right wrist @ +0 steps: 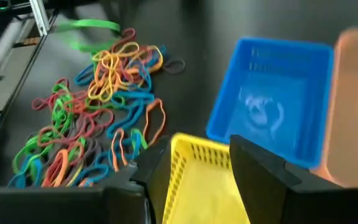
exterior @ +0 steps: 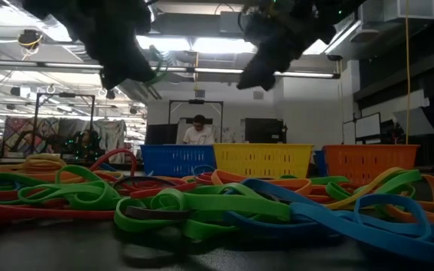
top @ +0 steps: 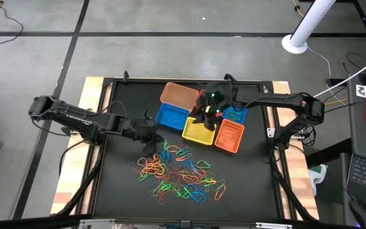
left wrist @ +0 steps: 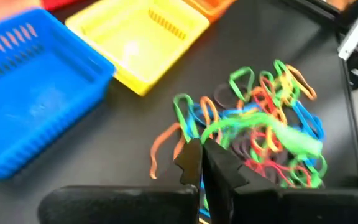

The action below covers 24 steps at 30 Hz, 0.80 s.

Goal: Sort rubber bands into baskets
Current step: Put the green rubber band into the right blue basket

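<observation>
A heap of rubber bands point(top: 176, 172) in red, orange, yellow, green and blue lies on the black mat near the table's front. The baskets stand behind it: tan-orange point(top: 178, 95), blue point(top: 170, 117), yellow point(top: 197, 131), orange point(top: 229, 136) and a second blue one point(top: 236, 114). My left gripper point(left wrist: 201, 155) hangs above the heap's far left edge point(top: 150, 137), shut on a green rubber band point(left wrist: 260, 127). My right gripper point(right wrist: 204, 167) is open and empty above the yellow basket's rim point(right wrist: 197, 149), beside the blue basket point(right wrist: 272, 106). My left gripper pinches one end of the green rubber band point(left wrist: 210, 132) between its two fingertips, which slant downward from the table's left side. The rest of the loop point(right wrist: 89, 27) trails away from the fingers above the heap and looks lifted off the mat.
The mat's raised frame point(top: 107, 83) bounds the work area, with bare black mat to the left and right of the heap. In the low view a person point(exterior: 198, 129) sits in the room far behind the baskets. A white post point(top: 307, 25) stands beyond the table's far right corner.
</observation>
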Tool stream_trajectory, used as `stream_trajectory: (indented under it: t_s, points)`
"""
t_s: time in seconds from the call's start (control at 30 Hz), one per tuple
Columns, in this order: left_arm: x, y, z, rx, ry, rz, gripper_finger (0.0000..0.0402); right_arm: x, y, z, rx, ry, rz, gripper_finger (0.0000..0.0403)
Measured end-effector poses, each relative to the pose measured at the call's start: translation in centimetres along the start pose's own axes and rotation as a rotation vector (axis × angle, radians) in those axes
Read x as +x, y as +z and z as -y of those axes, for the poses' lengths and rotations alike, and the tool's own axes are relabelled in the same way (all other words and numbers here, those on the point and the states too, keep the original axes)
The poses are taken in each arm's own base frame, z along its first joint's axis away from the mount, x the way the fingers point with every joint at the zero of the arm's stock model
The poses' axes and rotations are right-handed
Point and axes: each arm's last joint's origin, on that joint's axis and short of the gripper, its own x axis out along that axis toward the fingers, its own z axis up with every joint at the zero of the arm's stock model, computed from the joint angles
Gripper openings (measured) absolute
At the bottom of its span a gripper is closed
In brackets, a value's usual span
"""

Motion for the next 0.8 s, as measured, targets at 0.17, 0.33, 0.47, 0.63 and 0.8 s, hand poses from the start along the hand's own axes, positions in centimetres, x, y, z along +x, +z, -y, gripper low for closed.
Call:
stream_trajectory:
  t_s: [0.17,0.33,0.47,0.63,0.8]
  points:
    - [0.1,1.0,-1.0,-0.018,0.028,0.059,0.0002,1.2,0.8,-2.7,-0.055,-0.105,0.037,0.0166]
    - [0.1,1.7,-1.9,-0.045,0.049,0.103,0.0004,1.9,1.3,-5.0,-0.091,-0.164,0.071,0.0166]
    - [0.1,2.2,-2.3,-0.090,0.053,0.138,0.0003,2.7,1.4,-6.5,-0.124,-0.178,0.089,0.0166]
    - [0.1,2.8,-2.5,-0.107,0.047,0.179,0.0004,4.5,1.1,-7.7,-0.193,-0.168,0.096,0.0166]
    - [0.1,2.9,-2.7,-0.113,0.050,0.186,0.0005,6.6,0.8,-8.8,-0.308,-0.213,0.113,0.0166]
